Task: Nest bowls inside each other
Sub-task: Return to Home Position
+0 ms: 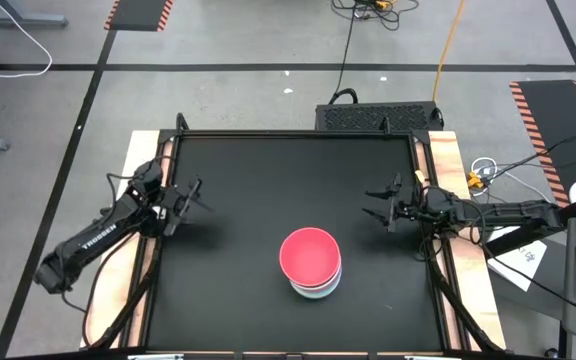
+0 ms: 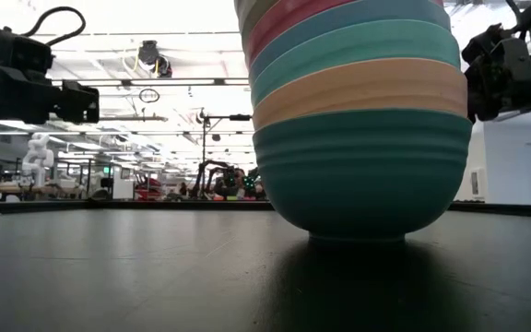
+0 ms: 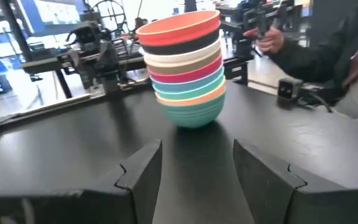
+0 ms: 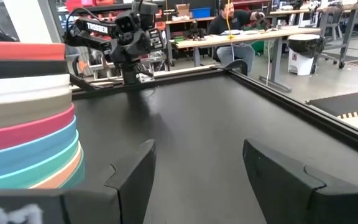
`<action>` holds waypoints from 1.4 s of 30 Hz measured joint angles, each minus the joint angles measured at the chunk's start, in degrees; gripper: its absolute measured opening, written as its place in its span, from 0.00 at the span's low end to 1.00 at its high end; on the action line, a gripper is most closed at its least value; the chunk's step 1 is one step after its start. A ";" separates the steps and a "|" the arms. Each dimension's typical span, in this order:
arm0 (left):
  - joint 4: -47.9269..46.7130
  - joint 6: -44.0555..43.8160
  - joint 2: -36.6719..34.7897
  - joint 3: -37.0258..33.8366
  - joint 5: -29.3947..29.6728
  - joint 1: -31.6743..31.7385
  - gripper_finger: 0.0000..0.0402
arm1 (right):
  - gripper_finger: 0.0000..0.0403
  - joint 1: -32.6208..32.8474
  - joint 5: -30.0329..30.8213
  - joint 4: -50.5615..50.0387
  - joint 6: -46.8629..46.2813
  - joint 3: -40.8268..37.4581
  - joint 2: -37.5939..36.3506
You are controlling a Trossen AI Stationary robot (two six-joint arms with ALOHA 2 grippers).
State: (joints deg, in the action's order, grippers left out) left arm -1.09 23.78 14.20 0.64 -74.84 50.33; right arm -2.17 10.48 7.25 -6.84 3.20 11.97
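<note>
Closest, in the lower middle of the high view: one stack of bowls (image 1: 311, 264) on the black tabletop (image 1: 238, 300), nearer the frame's bottom edge than its top. All nine nested mouth-up, axis vertical, base flat on the surface. From the base up, read across the low and left wrist views: green, peach, cyan, blue, magenta, taupe, white, black, with red on top. Large in the upper right-centre of the low view, cut off by the top edge. Touched by neither tool.

Farther up the frame, at mid-left of the high view: left tool (image 1: 199, 196), just inside the tabletop's left border, fingers spread wide with nothing between them, aimed right toward the centre. Opposite, at mid-right: right tool (image 1: 372, 203), likewise spread open and empty, aimed left. Both well apart from the stack, one to each side, held off the surface in the low view's upper corners.

Beyond the tabletop's top edge in the high view: a black box (image 1: 380, 117) with a cable, then grey floor (image 1: 248, 40) crossed by dark lines. Far back in the right wrist view, top centre: a person (image 4: 229, 22) seated at a desk (image 4: 272, 34).
</note>
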 joint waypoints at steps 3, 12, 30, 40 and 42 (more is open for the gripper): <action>0.40 -0.37 0.07 -0.02 1.80 -1.26 0.50 | 0.58 0.00 0.00 0.17 -0.01 0.01 -0.02; 1.90 -5.10 0.41 -0.02 9.87 -11.01 0.50 | 0.58 0.00 -0.01 1.29 0.08 0.02 -0.02; 3.72 -12.24 0.41 -0.09 60.88 -43.95 0.50 | 0.58 0.01 -0.07 1.19 0.15 0.02 -0.02; 2.71 -10.57 0.30 -0.11 73.45 -53.69 0.50 | 0.58 0.03 -8.01 1.59 1.94 0.02 -0.02; 2.72 -10.92 0.30 -0.11 75.12 -54.67 0.50 | 0.58 0.04 -9.35 1.77 2.24 0.02 -0.02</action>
State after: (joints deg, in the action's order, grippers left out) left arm 1.63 12.86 14.50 0.54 0.28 -4.34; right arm -2.13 1.13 9.02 -4.60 3.22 11.94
